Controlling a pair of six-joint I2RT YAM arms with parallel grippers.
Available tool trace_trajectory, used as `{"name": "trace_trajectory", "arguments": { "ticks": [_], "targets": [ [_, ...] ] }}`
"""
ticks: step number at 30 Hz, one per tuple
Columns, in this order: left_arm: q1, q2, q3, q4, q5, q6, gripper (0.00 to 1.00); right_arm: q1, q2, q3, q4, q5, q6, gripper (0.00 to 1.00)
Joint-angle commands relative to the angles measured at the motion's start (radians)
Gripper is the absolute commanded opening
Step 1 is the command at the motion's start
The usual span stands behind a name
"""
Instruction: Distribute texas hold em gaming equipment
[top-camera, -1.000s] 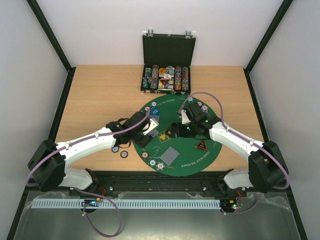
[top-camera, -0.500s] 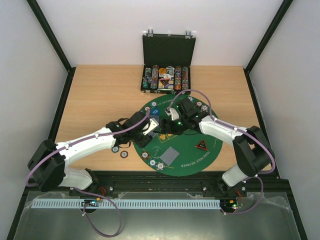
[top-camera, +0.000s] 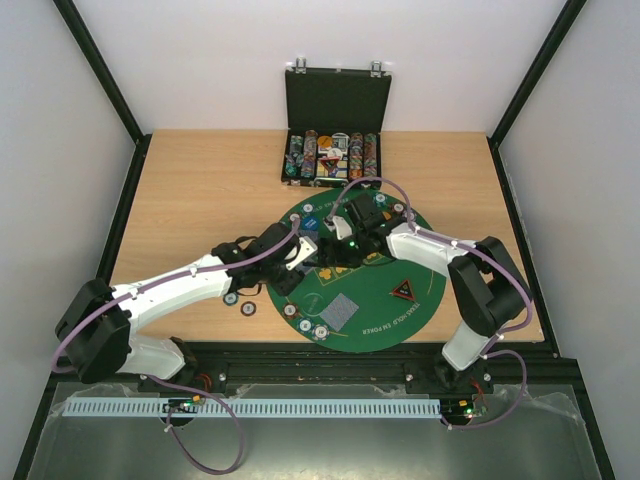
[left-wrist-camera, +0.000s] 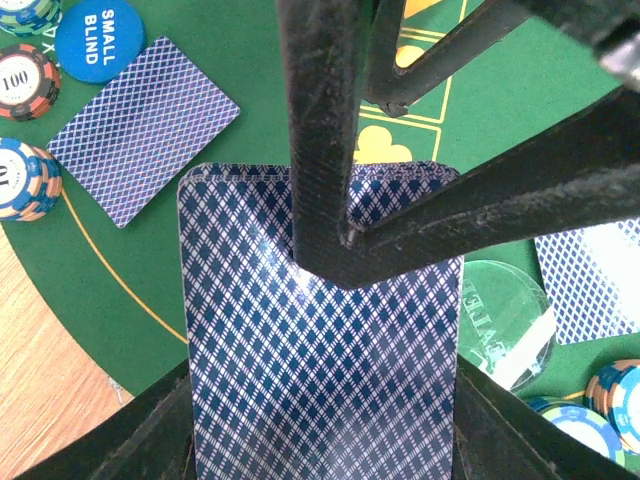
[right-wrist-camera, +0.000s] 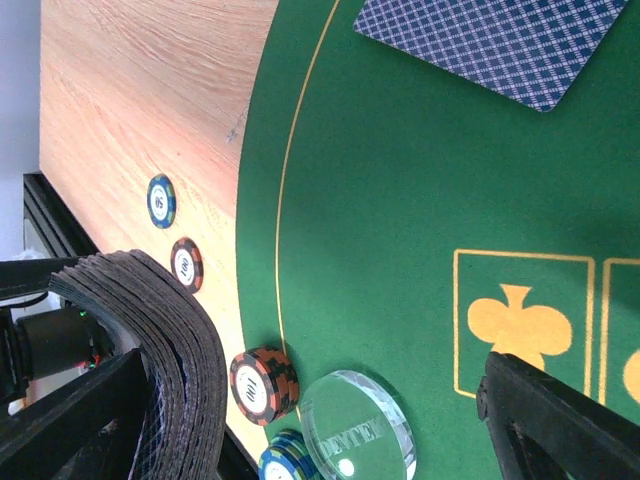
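Grips the deck (left-wrist-camera: 320, 380) of grey-blue-backed cards in the left gripper (top-camera: 300, 252), jaws pinched on its long edges, over the left part of the green mat (top-camera: 385, 272). Spreads the right gripper (top-camera: 338, 258) wide above that deck, 1 fingertip (left-wrist-camera: 322, 200) down at the top card. Shows 1 loose card (left-wrist-camera: 145, 130) face down beside the small-blind button (left-wrist-camera: 100, 35), striped chips (left-wrist-camera: 25, 180) close by, and 2 stray chips (right-wrist-camera: 161, 200) on the wooden table (right-wrist-camera: 130, 100).

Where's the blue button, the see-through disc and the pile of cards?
blue button (left-wrist-camera: 100, 38), left wrist view, middle of its face
see-through disc (right-wrist-camera: 355, 430), right wrist view, middle of its top
pile of cards (left-wrist-camera: 320, 400), left wrist view, back of top card
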Motion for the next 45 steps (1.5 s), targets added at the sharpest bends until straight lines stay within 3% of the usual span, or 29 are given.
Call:
{"name": "trace_trajectory", "arguments": {
  "ticks": [1,18,23,32,38,45],
  "targets": [
    [0.002,-0.022,-0.005,0.007,0.006,0.006,0.58,-0.008,0.001,0.025,-0.039,0.063,-0.007,0.88],
    [0.002,-0.018,-0.005,0.007,0.0,0.005,0.58,-0.056,-0.043,0.033,-0.112,0.068,-0.04,0.86],
    [0.002,-0.019,-0.006,0.006,0.0,0.005,0.58,-0.055,-0.069,0.027,-0.071,-0.045,-0.024,0.83],
    [0.002,-0.016,-0.005,0.007,0.0,0.006,0.58,-0.041,-0.071,0.004,0.045,-0.143,0.044,0.51],
    [0.003,-0.015,-0.005,0.007,-0.002,0.006,0.58,-0.023,-0.046,0.009,0.048,-0.138,0.044,0.33],
    [0.003,-0.015,-0.007,0.006,-0.004,0.004,0.58,-0.023,-0.065,0.006,0.022,-0.075,0.037,0.03]
  ]
}}
